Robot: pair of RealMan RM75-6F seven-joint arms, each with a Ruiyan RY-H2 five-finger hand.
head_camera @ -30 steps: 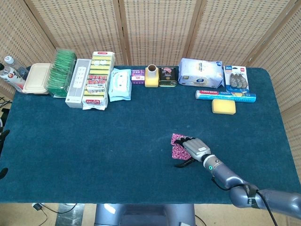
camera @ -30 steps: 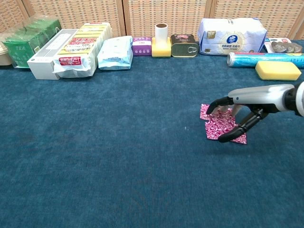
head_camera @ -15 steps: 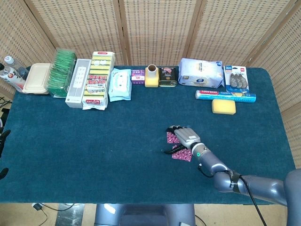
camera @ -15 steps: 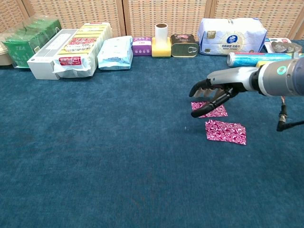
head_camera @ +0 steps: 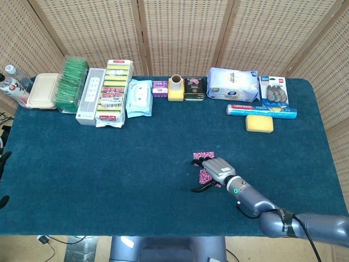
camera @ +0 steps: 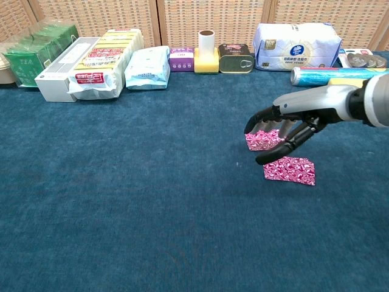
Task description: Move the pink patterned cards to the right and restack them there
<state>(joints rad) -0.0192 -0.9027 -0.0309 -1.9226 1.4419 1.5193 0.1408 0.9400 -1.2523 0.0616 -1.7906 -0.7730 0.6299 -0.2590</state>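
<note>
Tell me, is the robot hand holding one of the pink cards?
Yes. The right hand pinches a pink card at its right edge; the other pink card lies on the table.

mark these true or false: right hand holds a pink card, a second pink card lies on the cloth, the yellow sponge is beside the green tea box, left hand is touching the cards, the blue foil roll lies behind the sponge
1. The right hand holds a pink card. True.
2. A second pink card lies flat on the cloth. True.
3. The yellow sponge is beside the green tea box. False: they sit at opposite ends of the table.
4. The left hand is touching the cards. False: no left hand shows in either view.
5. The blue foil roll lies behind the sponge. True.
</note>
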